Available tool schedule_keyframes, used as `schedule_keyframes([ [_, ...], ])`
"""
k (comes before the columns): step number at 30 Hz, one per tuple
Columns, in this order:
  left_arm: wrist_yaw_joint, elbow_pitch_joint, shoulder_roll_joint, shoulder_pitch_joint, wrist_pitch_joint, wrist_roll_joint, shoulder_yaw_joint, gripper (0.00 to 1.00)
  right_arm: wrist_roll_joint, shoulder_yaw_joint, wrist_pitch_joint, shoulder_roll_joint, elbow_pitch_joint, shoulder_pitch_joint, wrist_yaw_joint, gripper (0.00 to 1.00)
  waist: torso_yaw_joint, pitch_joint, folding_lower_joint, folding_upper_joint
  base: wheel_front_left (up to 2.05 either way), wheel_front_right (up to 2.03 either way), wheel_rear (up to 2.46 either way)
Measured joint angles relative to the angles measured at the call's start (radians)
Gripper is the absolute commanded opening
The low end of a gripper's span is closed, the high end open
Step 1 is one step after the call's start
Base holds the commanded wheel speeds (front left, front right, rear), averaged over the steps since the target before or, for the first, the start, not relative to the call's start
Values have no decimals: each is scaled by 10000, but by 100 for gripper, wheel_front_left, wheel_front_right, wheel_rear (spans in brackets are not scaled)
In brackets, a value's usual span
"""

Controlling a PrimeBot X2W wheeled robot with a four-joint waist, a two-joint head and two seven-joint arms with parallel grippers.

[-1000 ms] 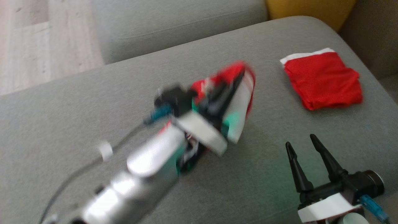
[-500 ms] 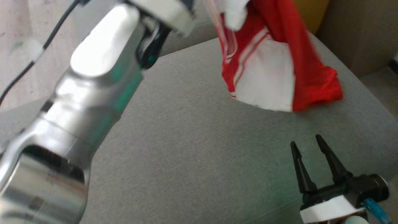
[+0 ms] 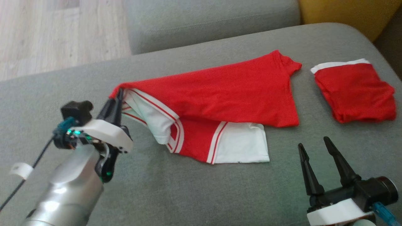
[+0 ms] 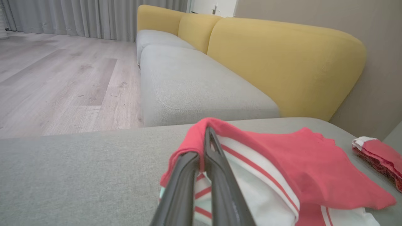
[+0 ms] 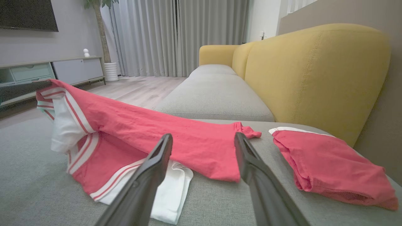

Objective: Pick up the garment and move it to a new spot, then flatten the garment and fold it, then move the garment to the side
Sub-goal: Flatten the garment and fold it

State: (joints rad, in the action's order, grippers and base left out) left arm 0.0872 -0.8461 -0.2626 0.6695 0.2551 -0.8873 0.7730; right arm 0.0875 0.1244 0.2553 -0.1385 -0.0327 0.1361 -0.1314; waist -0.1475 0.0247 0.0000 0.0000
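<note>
one spread garment (image 3: 220, 91), one folded garment (image 3: 355, 91), two claws (image 3: 118, 94) (image 3: 313, 142)

**Garment coming down and spreading out**

The left gripper (image 3: 116, 99), raised high half a second ago with the garment (image 3: 226, 91) dangling from it, is now sitting low at the left. The garment, bunched a second ago, is now lying stretched across the sofa (image 3: 194, 188), its left end held up in the jaws.

The head view is looking down on the sofa (image 3: 188, 194); both wrist views are looking low along it, sharing the shirt (image 3: 220, 91) and yellow backrest (image 4: 282, 62).
</note>
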Motion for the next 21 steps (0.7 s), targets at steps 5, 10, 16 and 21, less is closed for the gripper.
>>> schedule_keyframes([
  [5, -79, 456, -236, -21, 0, 100, -612, 0, 2, 29, 0, -77, 33, -42, 0, 100, 388, 407, 1, 0, 0, 0, 0],
  [10, -86, 570, -228, -215, 0, 268, -1028, 100, 4, 84, 0, -130, 27, -79, 0, 100, 613, 640, 1, 0, 0, 0, 0],
  [16, -681, 1388, -217, -1069, 2, 961, -2255, 100, 6, 234, 0, -130, -38, -155, 0, 100, 548, 539, 1, 0, 0, 0, 0],
  [21, -1586, 3183, 19, -3033, 2, 2242, -3593, 100, 6, 240, 0, -121, -100, -151, 0, 100, 498, 408, -1, 0, 0, 0, 0],
])
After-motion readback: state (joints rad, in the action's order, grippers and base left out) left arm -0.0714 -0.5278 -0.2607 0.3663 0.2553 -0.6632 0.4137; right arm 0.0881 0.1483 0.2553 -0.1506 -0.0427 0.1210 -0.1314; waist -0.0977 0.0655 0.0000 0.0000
